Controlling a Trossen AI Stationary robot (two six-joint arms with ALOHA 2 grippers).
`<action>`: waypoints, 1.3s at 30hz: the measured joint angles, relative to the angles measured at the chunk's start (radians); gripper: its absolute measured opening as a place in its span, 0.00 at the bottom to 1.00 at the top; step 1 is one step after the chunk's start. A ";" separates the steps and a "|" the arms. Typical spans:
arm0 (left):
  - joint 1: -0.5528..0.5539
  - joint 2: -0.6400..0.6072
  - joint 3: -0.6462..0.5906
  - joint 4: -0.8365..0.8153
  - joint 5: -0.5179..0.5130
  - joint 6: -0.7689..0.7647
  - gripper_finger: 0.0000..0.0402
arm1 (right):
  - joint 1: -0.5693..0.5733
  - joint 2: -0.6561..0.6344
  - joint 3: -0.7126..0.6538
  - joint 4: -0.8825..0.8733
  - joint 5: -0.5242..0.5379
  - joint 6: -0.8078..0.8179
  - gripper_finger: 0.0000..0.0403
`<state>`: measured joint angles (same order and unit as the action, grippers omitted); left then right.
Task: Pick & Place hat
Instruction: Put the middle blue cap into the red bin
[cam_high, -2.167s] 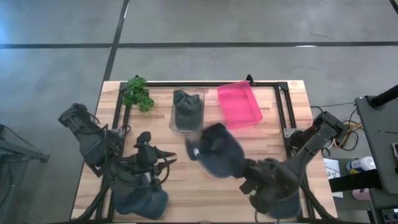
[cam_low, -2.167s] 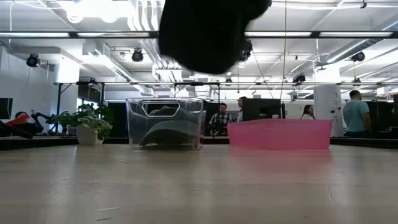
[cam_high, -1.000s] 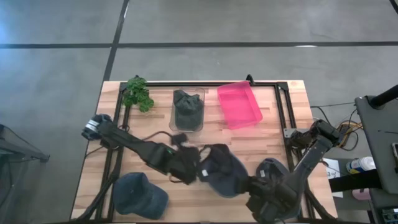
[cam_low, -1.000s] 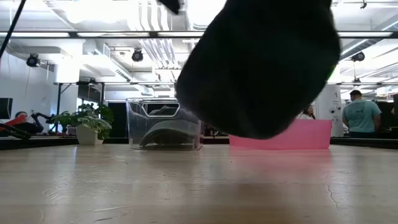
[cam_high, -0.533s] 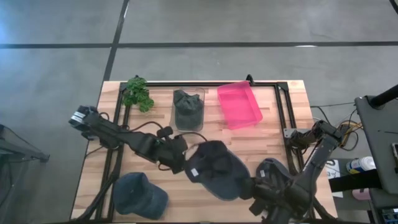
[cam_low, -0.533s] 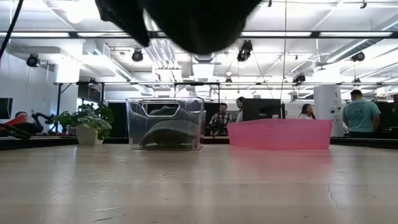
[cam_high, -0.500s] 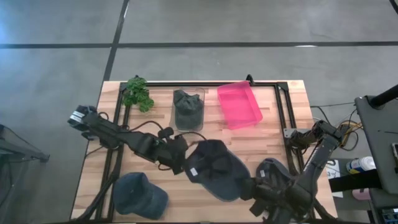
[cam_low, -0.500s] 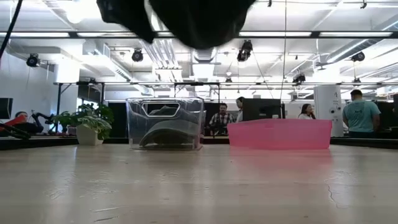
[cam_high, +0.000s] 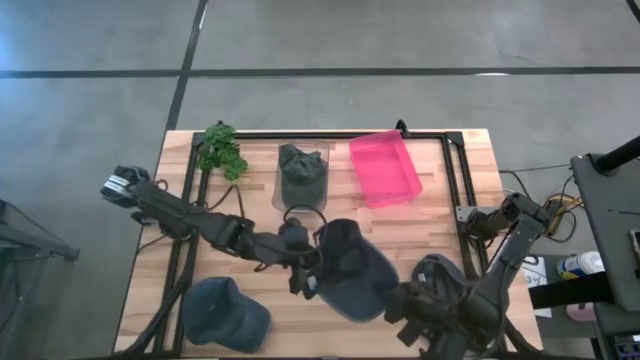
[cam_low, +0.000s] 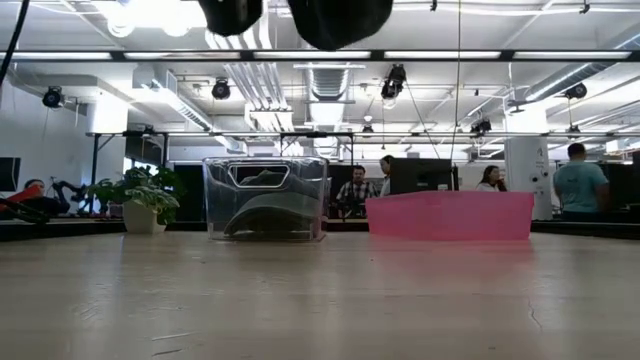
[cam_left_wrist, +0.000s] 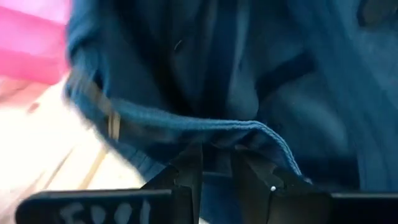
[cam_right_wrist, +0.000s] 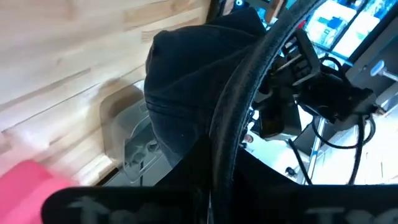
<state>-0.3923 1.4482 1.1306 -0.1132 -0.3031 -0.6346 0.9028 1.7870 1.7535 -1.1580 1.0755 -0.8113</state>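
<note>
Now the left jaws (cam_high: 303, 270) are part open at the dark blue fabric cap's (cam_high: 352, 268) rim, across from the right jaws (cam_high: 400, 303), shut on its far edge. Likely a handover.

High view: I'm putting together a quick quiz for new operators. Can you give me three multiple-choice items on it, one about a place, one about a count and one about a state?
1. The pink bin stands:
A) to the right of the clear bin
B) on the floor
C) under a hat

2. Hats in view:
A) one
B) four
C) five

3. The middle hat is:
A) flat on the table
B) held up off the table
C) inside the pink bin

Answers:
1 A: the two bins sit side by side at the far edge.
2 B: there is a binned hat, two loose hats and the middle hat.
3 B: the right gripper grips it, and the low view shows it overhead.
</note>
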 joint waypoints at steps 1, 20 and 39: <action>0.000 0.009 0.006 0.036 0.000 0.002 0.19 | -0.005 0.000 -0.001 0.023 -0.001 -0.009 0.03; 0.004 0.364 0.405 -0.210 0.051 0.115 0.19 | -0.096 0.063 -0.008 0.222 -0.072 -0.166 0.03; 0.011 0.249 0.413 -0.439 0.040 0.192 0.19 | -0.087 0.062 -0.009 0.230 -0.038 -0.102 0.03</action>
<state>-0.3809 1.6974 1.5436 -0.5524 -0.2627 -0.4431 0.8154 1.8488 1.7447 -0.9280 1.0372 -0.9134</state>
